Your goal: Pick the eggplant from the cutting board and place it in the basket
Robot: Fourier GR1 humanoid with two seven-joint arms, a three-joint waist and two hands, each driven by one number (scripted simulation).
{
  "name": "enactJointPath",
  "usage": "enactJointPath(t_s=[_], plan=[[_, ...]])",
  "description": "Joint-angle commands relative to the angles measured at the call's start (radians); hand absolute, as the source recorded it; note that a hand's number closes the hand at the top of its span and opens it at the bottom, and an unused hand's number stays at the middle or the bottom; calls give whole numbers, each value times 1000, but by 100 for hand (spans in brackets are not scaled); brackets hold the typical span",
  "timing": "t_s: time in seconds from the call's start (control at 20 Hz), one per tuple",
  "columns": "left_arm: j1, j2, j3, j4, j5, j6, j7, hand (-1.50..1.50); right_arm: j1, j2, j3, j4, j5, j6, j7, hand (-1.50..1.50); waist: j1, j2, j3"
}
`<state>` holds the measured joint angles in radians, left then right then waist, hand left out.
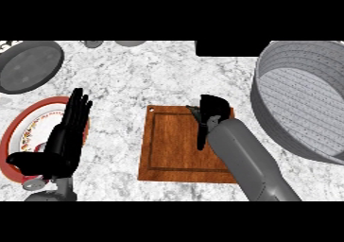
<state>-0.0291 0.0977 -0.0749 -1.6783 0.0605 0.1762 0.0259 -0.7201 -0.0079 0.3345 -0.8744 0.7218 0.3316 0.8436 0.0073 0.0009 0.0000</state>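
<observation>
Resting open at the view's left, the left hand (pixel 63 137) has straight fingers pointing up, thumb out to the side, lying over a red-rimmed plate (pixel 14 130) with a patterned white centre. Above that plate sits a dark grey round pan (pixel 27 66) near the counter's far left corner.

The counter (pixel 154 75) is white-grey speckled marble; two small grey objects show at its far edge, too cut off to name.

At centre lies a wooden cutting board (pixel 171 146), reddish brown, with a groove near its rim and a small hole in its top left corner. The right hand (pixel 211 116) is over the board's upper right part, fingers curled down, grey forearm running back to the lower edge.

The eggplant (pixel 195 112) is mostly hidden under that hand; only a dark sliver shows just left of the fingers, on the board. Its colour reads as near black. Its long axis and pointing direction cannot be told. Whether the fingers actually close round it cannot be told either.

At right stands a large grey woven basket (pixel 272 75), round, with high walls, just beside the board.
</observation>
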Motion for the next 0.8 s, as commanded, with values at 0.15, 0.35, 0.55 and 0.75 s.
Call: enactJointPath(t_s=[0.15,0.35,0.55,0.75], plan=[[-41,-12,18,48,-22,-8,2,0,-10,8,8,64,13,-61,-27,-150,-1,0,0],[49,20,37,-66,17,-47,25,0,-3,-5,-4,60,-1,57,-67,150,-1,-1,0],[41,-6,38,27,7,-54,-56,0,-22,7,13,119,42,53,-159,150,1,1,0],[74,-21,31,31,-14,-42,-76,0,-47,7,34,212,86,1,-226,150,6,2,0]])
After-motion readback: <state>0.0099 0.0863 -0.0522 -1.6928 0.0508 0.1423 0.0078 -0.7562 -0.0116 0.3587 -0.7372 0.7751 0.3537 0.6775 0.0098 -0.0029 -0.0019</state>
